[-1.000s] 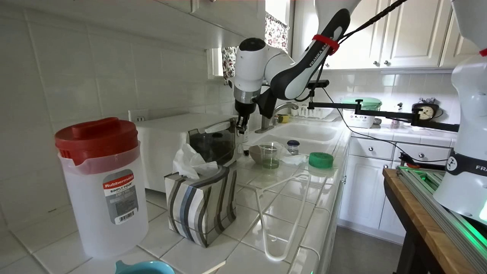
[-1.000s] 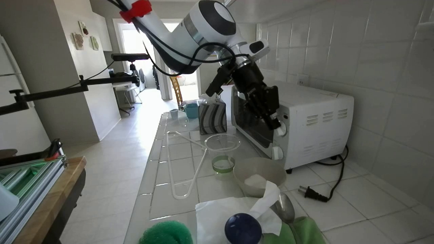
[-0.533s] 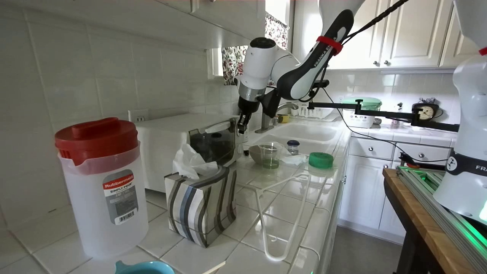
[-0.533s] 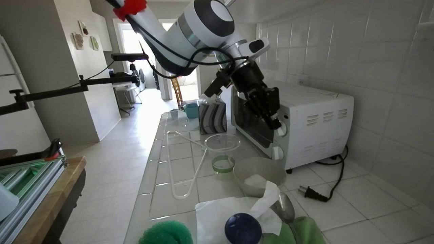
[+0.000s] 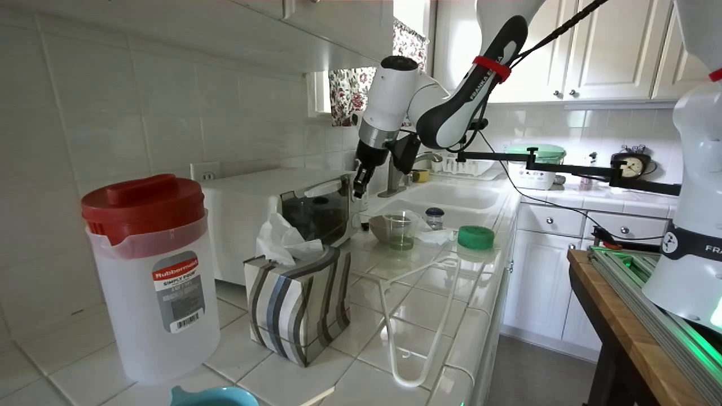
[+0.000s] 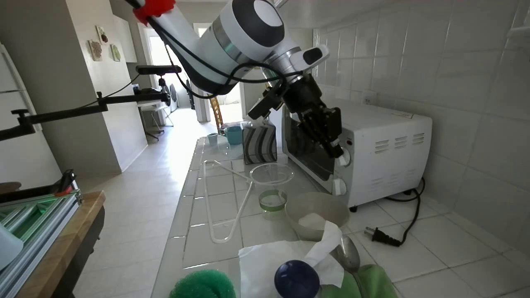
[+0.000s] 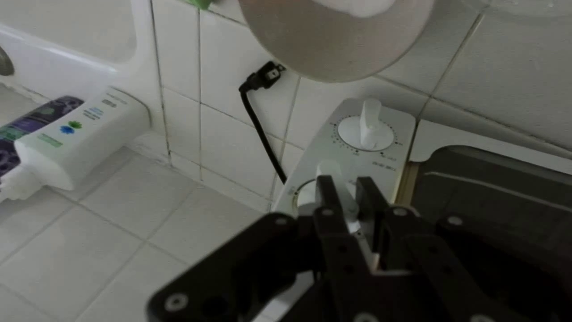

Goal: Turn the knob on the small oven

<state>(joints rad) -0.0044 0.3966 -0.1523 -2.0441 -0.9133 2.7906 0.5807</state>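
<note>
The small oven [image 6: 389, 153] is a white box with a dark glass door, standing against the tiled wall. Two white knobs sit on its front panel. My gripper [image 7: 345, 179] reaches the upper knob [image 7: 332, 171], whose ridge stands between the fingers at a slight slant; I read them as shut on it. A narrow gap shows beside part of the ridge. The lower knob [image 7: 368, 127] is free, its ridge pointing away from my gripper. In an exterior view the fingertips [image 6: 336, 152] cover part of the upper knob [image 6: 345, 157]; elsewhere the oven body [image 5: 242, 197] shows without its knobs.
A beige bowl [image 6: 316, 211] and clear cup [image 6: 272, 186] stand in front of the oven's knob end. A striped tissue box [image 5: 299, 304] and red-lidded jug [image 5: 158, 293] stand near its far end. The oven's plug [image 7: 267, 75] lies loose on the tiles.
The wrist and forearm have swung, tilting the hand more, while the fingertips stay at the upper knob. The forearm moved right in an exterior view. Whether the knob turned, I cannot tell.
</note>
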